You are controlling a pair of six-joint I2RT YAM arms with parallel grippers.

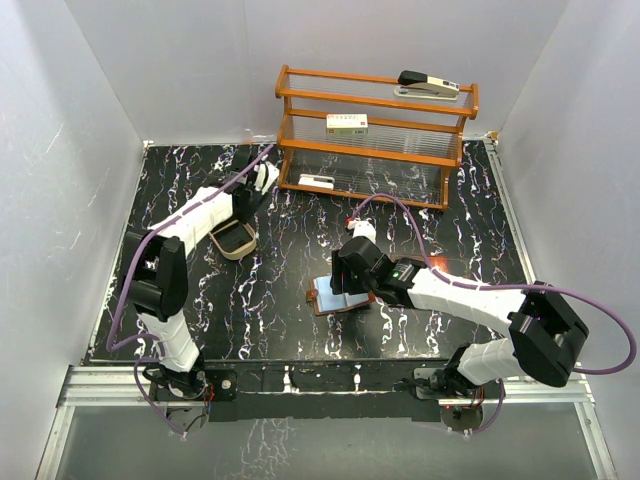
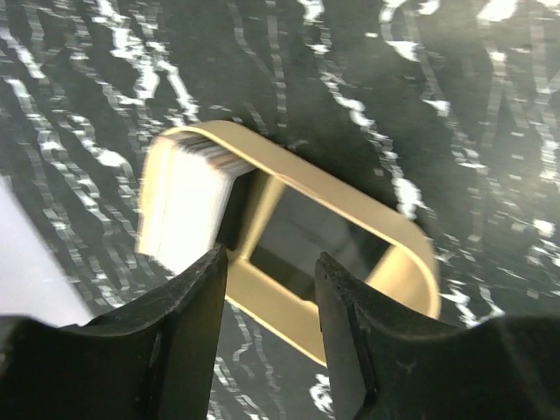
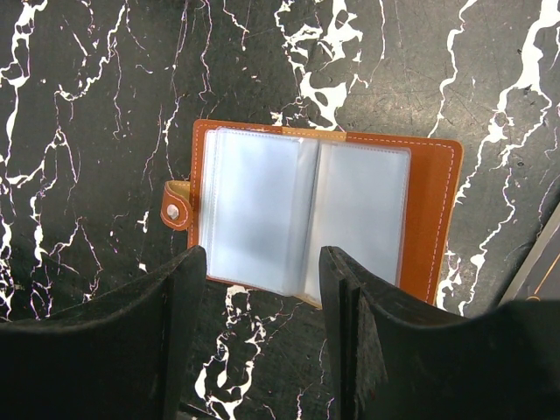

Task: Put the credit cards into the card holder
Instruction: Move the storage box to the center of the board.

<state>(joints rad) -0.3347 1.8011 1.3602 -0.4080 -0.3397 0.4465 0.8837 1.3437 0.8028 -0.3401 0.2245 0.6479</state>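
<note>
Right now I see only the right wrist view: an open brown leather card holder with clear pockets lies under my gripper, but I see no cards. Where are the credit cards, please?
Observer: In the left wrist view, a stack of thin cards stands on edge at one end of a tan rounded metal tray.
Operator: Is the left gripper holding them?
Observer: No. The left gripper is open above the tray and grips nothing.
Operator: Where is that tray relative to the card holder?
Observer: In the top view, the tray lies to the left of the brown leather card holder, apart from it and a little further back.
</note>
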